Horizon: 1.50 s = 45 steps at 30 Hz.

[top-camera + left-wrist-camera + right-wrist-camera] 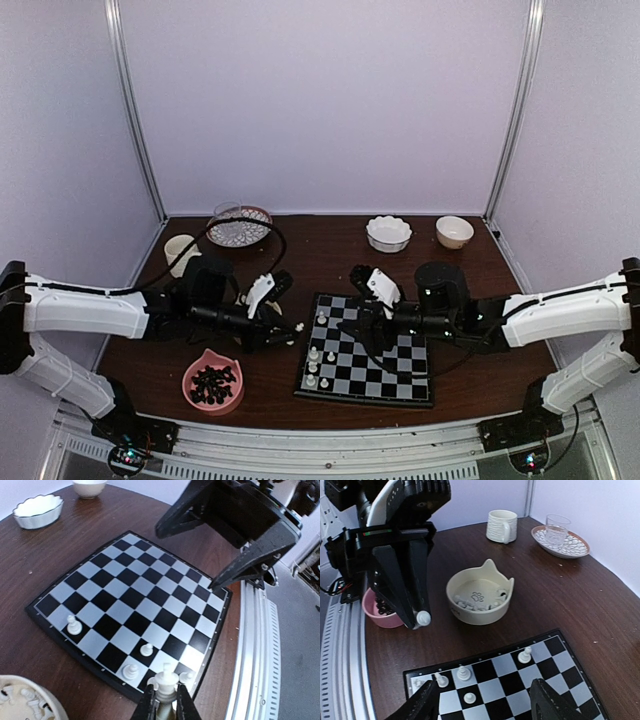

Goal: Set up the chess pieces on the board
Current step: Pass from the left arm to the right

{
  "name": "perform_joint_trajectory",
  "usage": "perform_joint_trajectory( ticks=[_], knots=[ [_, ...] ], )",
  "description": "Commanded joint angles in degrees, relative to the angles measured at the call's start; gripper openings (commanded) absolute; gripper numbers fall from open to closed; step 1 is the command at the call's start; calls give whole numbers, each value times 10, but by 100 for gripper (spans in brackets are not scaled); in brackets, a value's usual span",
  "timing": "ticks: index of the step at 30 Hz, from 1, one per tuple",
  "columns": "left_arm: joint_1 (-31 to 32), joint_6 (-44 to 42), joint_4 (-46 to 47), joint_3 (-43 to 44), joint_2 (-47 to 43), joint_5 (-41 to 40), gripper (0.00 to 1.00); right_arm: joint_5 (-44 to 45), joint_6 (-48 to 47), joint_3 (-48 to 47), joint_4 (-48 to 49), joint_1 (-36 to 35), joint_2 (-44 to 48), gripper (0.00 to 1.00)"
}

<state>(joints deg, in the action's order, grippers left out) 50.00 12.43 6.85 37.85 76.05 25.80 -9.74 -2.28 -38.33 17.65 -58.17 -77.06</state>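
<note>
The board (400,365) lies at centre right, with several white chess pieces (314,355) standing near its left edge. My left gripper (293,327) hovers just off that edge, shut on a white chess piece. In the left wrist view the held piece (166,680), topped with a cross, sits between the fingers (145,707) over the board's (150,580) near corner. My right gripper (485,705) hangs open above the board (520,690) with nothing between its fingers. Standing pieces (464,672) line the edge below it.
A cream cat-shaped bowl (480,597) holds more white pieces beside the board. A pink bowl (213,381) of black pieces sits front left. A mug (180,250), a plate with a glass (239,226) and two white bowls (388,233) stand at the back.
</note>
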Motion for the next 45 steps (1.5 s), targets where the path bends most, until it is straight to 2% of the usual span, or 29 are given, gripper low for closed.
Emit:
perform_joint_trajectory(
  ticks=[1, 13, 16, 31, 35, 41, 45],
  knots=[
    [25, -43, 42, 12, 16, 63, 0, -117, 3, -14, 11, -2, -7, 63],
    [53, -68, 17, 39, 47, 99, 0, -222, 0, -46, -8, -5, -50, 51],
    [59, -73, 8, 47, 57, 96, 0, -232, -4, -54, -17, -10, -58, 47],
    [70, -79, -6, 60, 71, 93, 0, -245, -31, -88, -66, -27, -96, 38],
    [71, -81, -9, 62, 74, 96, 0, -245, -35, -94, -75, -29, -100, 26],
    [73, -84, -13, 65, 76, 95, 0, -246, -35, -95, -76, -30, -99, 16],
    [73, -83, -14, 65, 75, 92, 9, -240, -35, -92, -72, -30, -96, 12]
  ],
)
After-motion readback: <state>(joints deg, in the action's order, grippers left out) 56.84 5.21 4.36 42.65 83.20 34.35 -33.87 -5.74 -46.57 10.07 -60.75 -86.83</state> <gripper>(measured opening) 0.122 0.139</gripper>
